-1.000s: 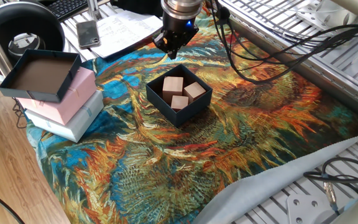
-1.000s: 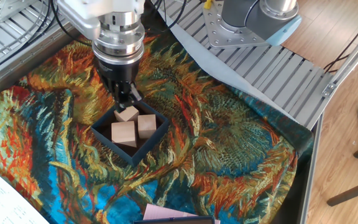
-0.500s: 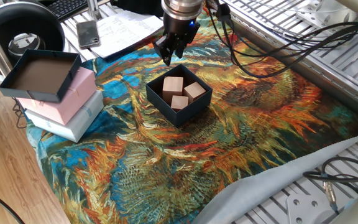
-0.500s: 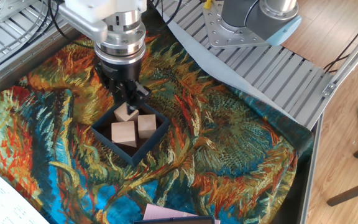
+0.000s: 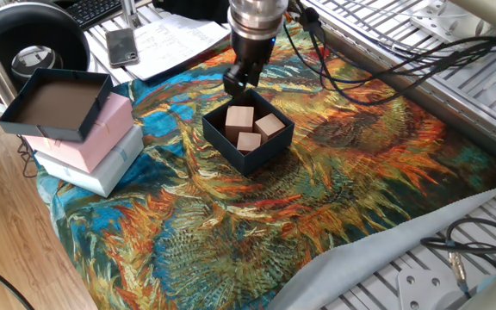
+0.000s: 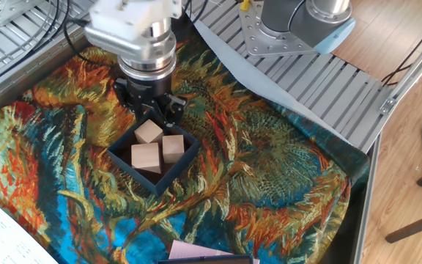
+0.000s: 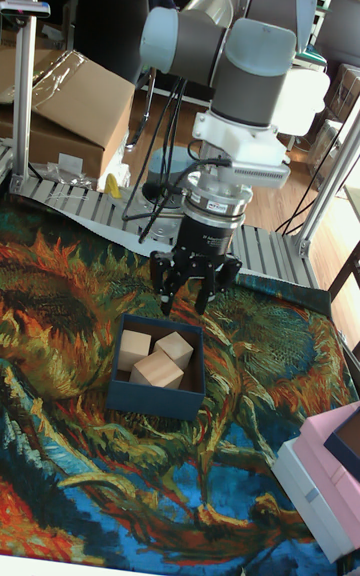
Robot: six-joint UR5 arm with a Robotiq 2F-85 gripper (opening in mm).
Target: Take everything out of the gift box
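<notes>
The gift box point(image 5: 268, 156) is a small navy square box in the middle of the sunflower-patterned cloth. Three pale wooden cubes point(image 5: 239, 117) point(image 5: 270, 126) point(image 5: 249, 141) lie inside it. The other fixed view shows the same box point(image 6: 139, 175) and its cubes point(image 6: 149, 132) point(image 6: 173, 147) point(image 6: 144, 157). My gripper point(image 5: 236, 83) hangs just above the box's far edge, pointing straight down. Its fingers are spread open and empty, one fingertip point(image 7: 163, 283) on each side. In the tall fixed view the gripper point(image 7: 194, 290) is slightly above and behind the box point(image 7: 155, 402).
At the left a dark lid point(image 5: 54, 103) with a brown inside rests on a pink box point(image 5: 102, 138), which sits on a white box point(image 5: 106, 170). A phone point(image 5: 121, 46) and papers lie at the back. Cables point(image 5: 377, 69) and aluminium rails border the cloth.
The gripper has turned about its vertical axis, so its spread fingers now show side by side, and it has dropped slightly toward the box's far edge. The cubes have not moved.
</notes>
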